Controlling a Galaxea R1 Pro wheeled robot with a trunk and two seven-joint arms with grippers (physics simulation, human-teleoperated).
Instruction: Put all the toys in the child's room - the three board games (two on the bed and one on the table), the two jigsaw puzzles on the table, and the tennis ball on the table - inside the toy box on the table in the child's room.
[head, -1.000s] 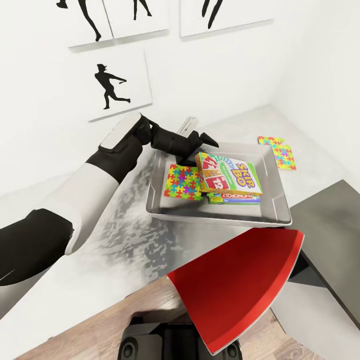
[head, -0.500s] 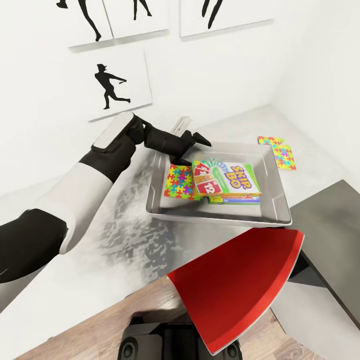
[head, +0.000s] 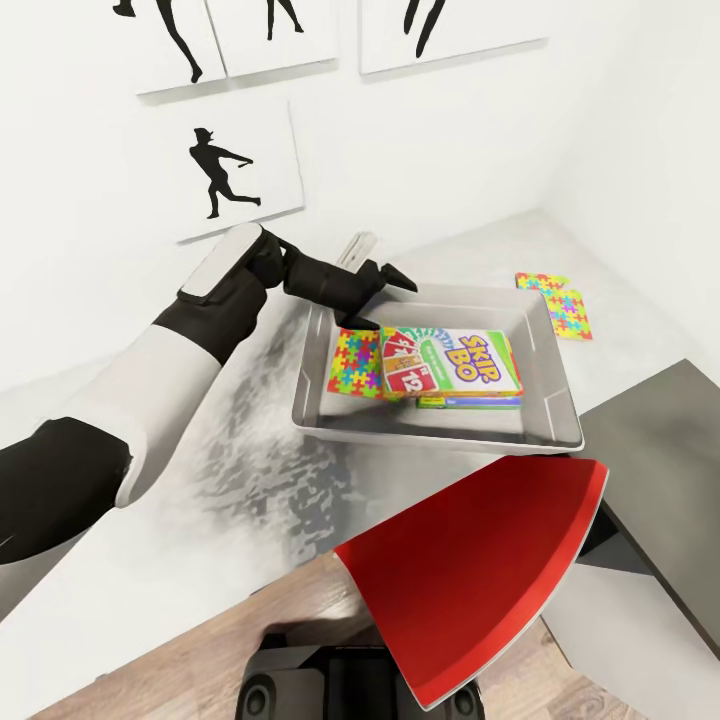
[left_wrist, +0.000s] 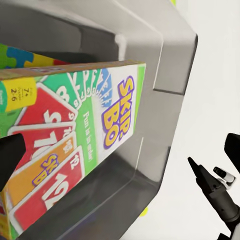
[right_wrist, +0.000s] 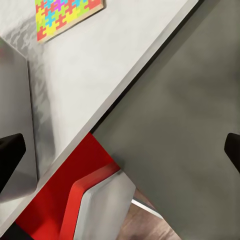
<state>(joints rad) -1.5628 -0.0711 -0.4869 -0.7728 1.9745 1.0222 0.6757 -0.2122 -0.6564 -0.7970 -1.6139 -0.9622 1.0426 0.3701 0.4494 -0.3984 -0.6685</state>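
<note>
The light grey toy box stands on the pale mottled table. Inside it the Skip-Bo box lies flat on a stack whose lower boxes show just green and blue edges. Beside the stack in the box lies a jigsaw puzzle. A second jigsaw puzzle rests on the table beyond the box. My left gripper hangs open over the box's far left corner, just above the Skip-Bo box, holding nothing. My right gripper is open over the table's edge. The bed is out of view.
A red chair stands close in front of me, against the table's edge. The lower dark grey desk adjoins on the right. White walls with black silhouette pictures close off the far side.
The Skip-Bo box, tilted a second ago, has dropped flat onto the stack. My left gripper has let it go and drawn back a little toward the wall.
</note>
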